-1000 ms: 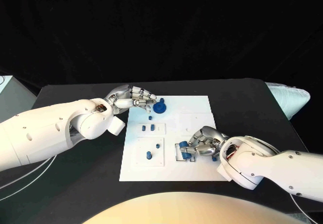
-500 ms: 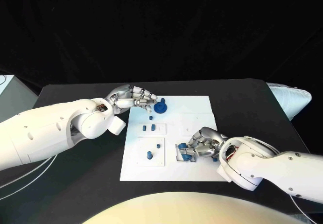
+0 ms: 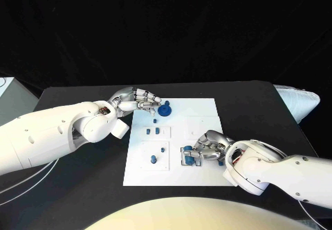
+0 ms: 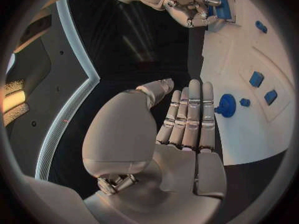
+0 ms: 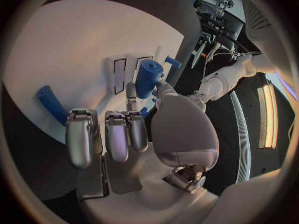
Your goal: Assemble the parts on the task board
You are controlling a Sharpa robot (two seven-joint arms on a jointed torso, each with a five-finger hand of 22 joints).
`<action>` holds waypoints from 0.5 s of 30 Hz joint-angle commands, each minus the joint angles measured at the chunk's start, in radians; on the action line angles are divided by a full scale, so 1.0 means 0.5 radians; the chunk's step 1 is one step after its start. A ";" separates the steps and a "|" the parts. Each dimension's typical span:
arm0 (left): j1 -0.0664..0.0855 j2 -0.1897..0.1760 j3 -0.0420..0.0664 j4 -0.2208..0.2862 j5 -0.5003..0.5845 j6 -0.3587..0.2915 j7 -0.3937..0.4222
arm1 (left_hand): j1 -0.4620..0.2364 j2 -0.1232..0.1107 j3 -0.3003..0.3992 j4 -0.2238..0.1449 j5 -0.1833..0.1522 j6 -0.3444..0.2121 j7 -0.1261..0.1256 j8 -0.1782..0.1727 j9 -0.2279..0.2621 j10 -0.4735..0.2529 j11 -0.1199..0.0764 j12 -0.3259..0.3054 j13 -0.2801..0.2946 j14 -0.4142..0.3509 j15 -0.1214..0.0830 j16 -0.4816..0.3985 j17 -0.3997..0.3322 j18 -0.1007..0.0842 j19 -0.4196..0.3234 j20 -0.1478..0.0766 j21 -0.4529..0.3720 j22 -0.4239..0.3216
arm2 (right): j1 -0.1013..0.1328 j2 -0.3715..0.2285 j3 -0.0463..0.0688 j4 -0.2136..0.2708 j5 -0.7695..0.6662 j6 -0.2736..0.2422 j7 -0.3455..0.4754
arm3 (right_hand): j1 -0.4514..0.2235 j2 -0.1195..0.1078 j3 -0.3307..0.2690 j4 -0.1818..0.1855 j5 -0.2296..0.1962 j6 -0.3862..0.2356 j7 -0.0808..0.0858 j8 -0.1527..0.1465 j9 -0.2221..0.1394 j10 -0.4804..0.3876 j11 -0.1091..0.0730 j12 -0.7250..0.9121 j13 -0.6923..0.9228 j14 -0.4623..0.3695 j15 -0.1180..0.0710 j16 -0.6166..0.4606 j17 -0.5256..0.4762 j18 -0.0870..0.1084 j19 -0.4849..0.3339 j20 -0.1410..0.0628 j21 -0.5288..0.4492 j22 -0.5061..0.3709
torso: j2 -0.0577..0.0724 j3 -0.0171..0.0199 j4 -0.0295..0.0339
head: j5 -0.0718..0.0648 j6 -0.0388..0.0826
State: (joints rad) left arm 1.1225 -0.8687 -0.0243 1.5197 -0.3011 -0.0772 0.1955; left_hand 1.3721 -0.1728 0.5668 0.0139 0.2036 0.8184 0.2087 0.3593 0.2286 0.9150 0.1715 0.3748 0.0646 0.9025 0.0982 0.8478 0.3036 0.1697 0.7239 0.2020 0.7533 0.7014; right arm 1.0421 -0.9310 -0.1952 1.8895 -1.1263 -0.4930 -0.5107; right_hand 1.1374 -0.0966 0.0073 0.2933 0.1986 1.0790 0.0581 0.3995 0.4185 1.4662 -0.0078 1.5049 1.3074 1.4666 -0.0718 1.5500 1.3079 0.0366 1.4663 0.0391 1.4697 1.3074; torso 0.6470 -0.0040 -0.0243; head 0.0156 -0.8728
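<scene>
Movement is slight over the last second — in the head view the right hand (image 3: 207, 148) has eased a touch toward the outlined slot (image 3: 189, 156) near the front of the task board (image 3: 200, 108), so the insertion looks close, not finished. Its fingers are curled around a blue peg (image 3: 187, 149) held over that slot. The left hand (image 3: 136, 102) has stayed at the board's far left corner, fingers extended toward the round blue knob (image 3: 164, 110), apparently holding nothing. Small blue parts (image 3: 155, 130) sit in the left panels; the black desk (image 3: 90, 191) carries it all.

Left wrist view — the left hand (image 4: 181, 129) lies flat, fingers (image 4: 194, 109) straight and together, tips just beside the knob (image 4: 225, 105), not gripping it.

Right wrist view — the peg (image 5: 148, 78) is pinched between thumb and a finger, standing over the slot outlines (image 5: 119, 75); another blue piece (image 5: 50, 103) lies on the board beside the hand.
</scene>
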 commanded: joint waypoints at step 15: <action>-0.001 0.004 0.001 0.001 0.008 0.025 0.027 | -0.022 -0.003 0.004 0.014 0.008 -0.013 0.061 0.011 -0.002 -0.011 0.003 -0.004 0.003 -0.005 0.015 -0.010 0.002 0.024 0.015 0.007 -0.010 -0.004 | -0.002 -0.001 0.000 0.002 -0.058 0.065 0.011 | -0.138 0.038 -0.226 0.001 -0.236 -0.021 0.002 0.051 -0.016 0.128 -0.010 -0.021 0.418 0.187 -0.006 0.005 0.428 -0.034 0.156 -0.012 -0.003 0.475 | 0.000 0.0002 0.000 | -0.003 0.000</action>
State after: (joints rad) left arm 1.1225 -0.8682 -0.0243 1.5190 -0.3011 -0.0773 0.1969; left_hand 1.3721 -0.1728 0.5698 0.0168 0.2036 0.8184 0.2087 0.3592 0.2286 0.9150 0.1715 0.3748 0.0646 0.9025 0.0982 0.8478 0.3036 0.1696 0.7276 0.2058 0.7533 0.7000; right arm 1.0419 -0.9309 -0.1954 1.8895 -1.1385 -0.4776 -0.5107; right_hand 1.0735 -0.0788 -0.1010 0.2947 0.0828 1.0780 0.0590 0.4215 0.4116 1.4661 -0.0078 1.4984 1.3073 1.4665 -0.0718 1.5500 1.3077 0.0368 1.4663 0.0392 1.4696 1.3081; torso 0.6467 -0.0040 -0.0243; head 0.0146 -0.8728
